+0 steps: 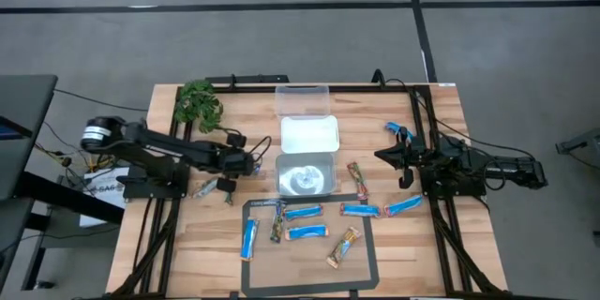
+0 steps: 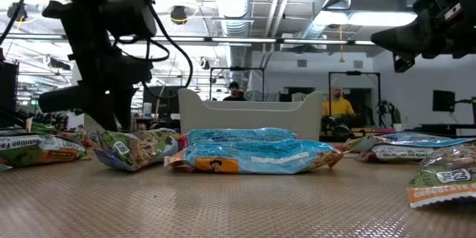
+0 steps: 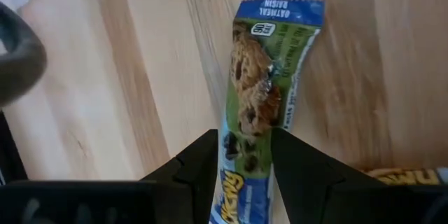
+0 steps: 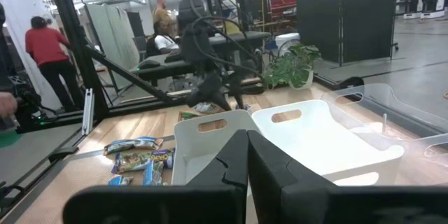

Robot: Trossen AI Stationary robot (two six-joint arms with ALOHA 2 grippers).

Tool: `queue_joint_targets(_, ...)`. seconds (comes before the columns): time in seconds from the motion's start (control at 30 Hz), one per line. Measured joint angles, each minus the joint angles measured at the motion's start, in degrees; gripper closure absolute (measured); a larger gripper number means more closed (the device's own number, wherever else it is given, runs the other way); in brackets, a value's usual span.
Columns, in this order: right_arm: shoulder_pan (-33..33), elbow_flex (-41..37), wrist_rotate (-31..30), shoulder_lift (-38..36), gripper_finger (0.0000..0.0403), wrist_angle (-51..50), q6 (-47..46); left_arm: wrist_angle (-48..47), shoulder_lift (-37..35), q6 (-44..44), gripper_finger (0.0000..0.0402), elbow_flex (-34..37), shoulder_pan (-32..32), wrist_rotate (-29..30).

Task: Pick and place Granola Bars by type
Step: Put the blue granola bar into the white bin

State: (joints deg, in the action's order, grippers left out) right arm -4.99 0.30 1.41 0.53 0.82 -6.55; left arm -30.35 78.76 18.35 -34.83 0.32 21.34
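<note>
My left gripper is low over the wood, just left of the bins, and is part open around a blue-green wrapped granola bar. In the high view the gripper hides this bar. Other bars lie flat on the table: blue ones, a dark one, a tan one and a reddish one. My right gripper hangs shut above the table's right part, near the blue bar there, and touches nothing. My left gripper has the blue-green bar between its two fingers, which lie across the bar's width at about mid-length. The bar's printed end reaches out past the fingers over the wood. Whether the bar is lifted clear I cannot tell.
Three bins stand in a row at mid-table: a clear one farthest, a white one, and another white one nearest. A black-edged mat holds several bars. A green plant sits at the far left corner. People stand in the room behind.
</note>
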Motion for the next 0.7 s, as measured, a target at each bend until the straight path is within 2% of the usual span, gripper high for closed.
queue_joint_targets(0.5,0.02,0.00,0.00,0.01,0.0403,0.00,0.00,1.65,2.01,4.61,0.0274,-0.07,3.56,-8.90)
queue_joint_targets(0.7,0.00,0.00,0.00,0.01,0.0403,0.00,0.00,1.75,2.01,4.59,0.0281,-0.07,3.54,-9.36)
